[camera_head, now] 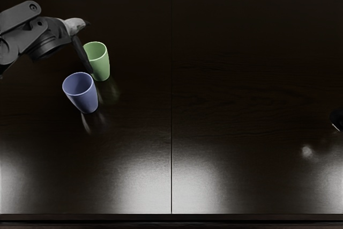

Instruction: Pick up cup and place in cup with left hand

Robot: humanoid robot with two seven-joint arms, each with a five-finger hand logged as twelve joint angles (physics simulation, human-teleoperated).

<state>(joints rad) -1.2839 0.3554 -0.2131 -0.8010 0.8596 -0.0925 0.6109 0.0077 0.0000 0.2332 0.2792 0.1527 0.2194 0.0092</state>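
The left arm [20,21] is entering from the left edge of the head view and reaching over the table [241,68], and the left hand [81,50] is angling down at the green cup [102,68]. A pale part of the hand is showing at the top, while a long dark part is slanting down across the left side of the green cup's rim and wall, hiding a strip of both. I am not able to tell whether the hand is spreading apart, closing together or clamping on the cup, nor whether it is touching it. The green cup is standing on the table with its mouth facing up, in the left half of the view. The blue cup [85,98] is standing just beside it, a little lower and to the left in the view, also with its mouth facing up. The two cups are sitting separately, neither one inside the other. Both are casting faint reflections onto the dark, glossy table, and a thin seam [171,132] is running down the table to their right. At the right edge of the view, well apart from the cups, only a sliver of the right hand [337,118] is showing, too little for telling its state.
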